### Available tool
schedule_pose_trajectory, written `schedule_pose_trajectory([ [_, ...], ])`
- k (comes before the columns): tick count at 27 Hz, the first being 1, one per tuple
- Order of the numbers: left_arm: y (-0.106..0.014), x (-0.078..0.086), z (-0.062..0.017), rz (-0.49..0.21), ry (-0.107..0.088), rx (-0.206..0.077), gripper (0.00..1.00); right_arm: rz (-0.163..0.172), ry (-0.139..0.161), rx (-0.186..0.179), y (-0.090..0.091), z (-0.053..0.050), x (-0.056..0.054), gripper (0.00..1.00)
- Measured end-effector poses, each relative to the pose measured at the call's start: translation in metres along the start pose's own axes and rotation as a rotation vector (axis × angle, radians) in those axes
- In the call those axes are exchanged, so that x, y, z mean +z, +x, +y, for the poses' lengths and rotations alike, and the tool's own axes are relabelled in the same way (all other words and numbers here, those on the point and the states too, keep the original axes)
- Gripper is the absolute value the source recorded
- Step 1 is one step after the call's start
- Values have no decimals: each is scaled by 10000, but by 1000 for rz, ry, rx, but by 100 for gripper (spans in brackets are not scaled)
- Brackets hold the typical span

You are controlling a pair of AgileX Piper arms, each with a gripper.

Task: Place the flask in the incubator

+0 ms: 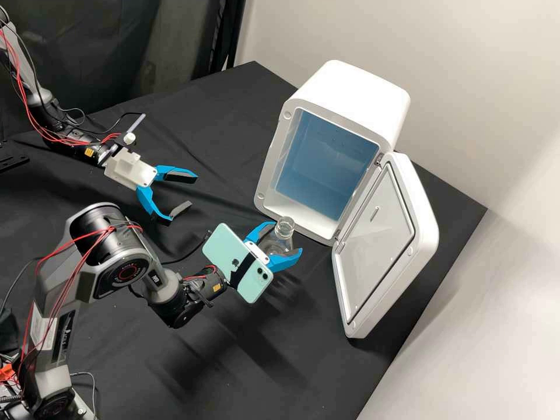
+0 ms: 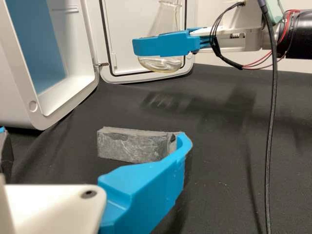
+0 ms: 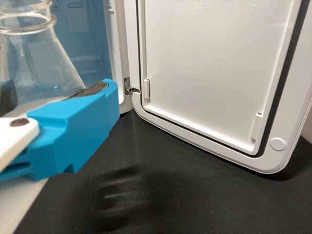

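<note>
Your right gripper [image 1: 282, 239] is clamped on the conical flask [image 1: 284, 228], held upright off the bench [image 1: 233, 361] just before the open incubator [image 1: 350, 93]. Your left gripper [image 1: 189, 190], farther left, gapes wide and empty.

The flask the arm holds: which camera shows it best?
The left wrist view: the flask hangs side-on, its base clear of the bench, in the right gripper. The high view shows it small, half hidden by blue fingers; the right wrist view shows its neck and shoulder close up.
</note>
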Motion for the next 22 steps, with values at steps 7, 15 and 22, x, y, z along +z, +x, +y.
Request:
schedule_pose_trajectory([
  [7, 1, 6, -1, -2, 0, 0, 100, 0, 0, 0, 0, 0, 0, 0],
  [15, 2, 19, -4, -6, 1, -1, 100, 16, -1, 6, 37, 11, -37, 0],
  [22, 2, 19, -4, -6, 1, -1, 100, 61, -6, 14, 155, 21, -169, 0],
])
